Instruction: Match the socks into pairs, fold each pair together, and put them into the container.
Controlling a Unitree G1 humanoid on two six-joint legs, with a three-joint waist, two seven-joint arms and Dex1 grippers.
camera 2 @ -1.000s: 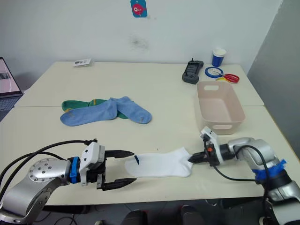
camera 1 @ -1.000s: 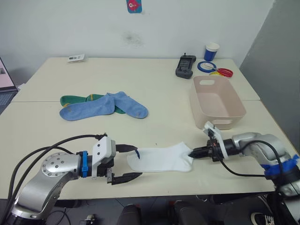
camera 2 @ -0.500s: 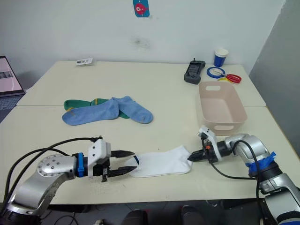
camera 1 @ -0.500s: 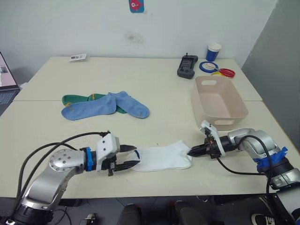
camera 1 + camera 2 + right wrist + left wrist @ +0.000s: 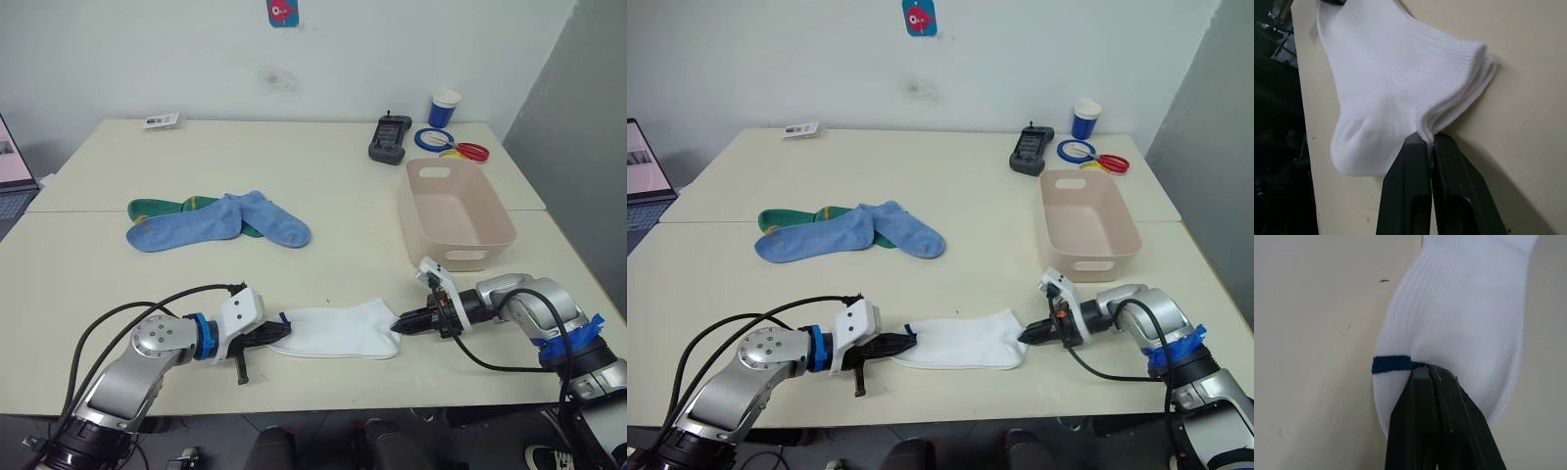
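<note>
Pinching status: both grippers clamp opposite ends of the white sock pair, which lies flat near the desk's front edge.
left gripper [image 5: 903, 342]: black fingers [image 5: 1422, 431] pressed together on the white socks [image 5: 960, 343] at the toe end, right on the dark blue trim band [image 5: 1392, 364].
right gripper [image 5: 1027, 335]: fingers [image 5: 1415, 196] pressed together, pinching the other end of the white socks; two stacked layers visible at that edge in the right wrist view.
blue socks [image 5: 211, 222]: two light blue ones lying crossed, left half of the desk, well apart from the white pair.
green socks [image 5: 162, 208]: dark green with yellow marks, mostly under the blue socks, ends sticking out toward the desk's left edge.
container [image 5: 502, 227]: pale pink tub, near the desk's right edge, just behind the right gripper, apart from it; slot handles show on both short walls.
other things: black handheld device [image 5: 389, 138] behind the tub; blue-and-white cup [image 5: 443, 108] near the back right corner; blue ring [image 5: 431, 139] and red-handled scissors [image 5: 471, 152] beside the cup; small card [image 5: 159, 120] near the back left edge; laptop [image 5: 647, 162] past the desk's left edge.
in the way: nothing lies between the white socks and the tub.
wall: small blue-and-red sticker [image 5: 917, 17] above the desk.
writing: card and sticker too small to read; no brand legible.
</note>
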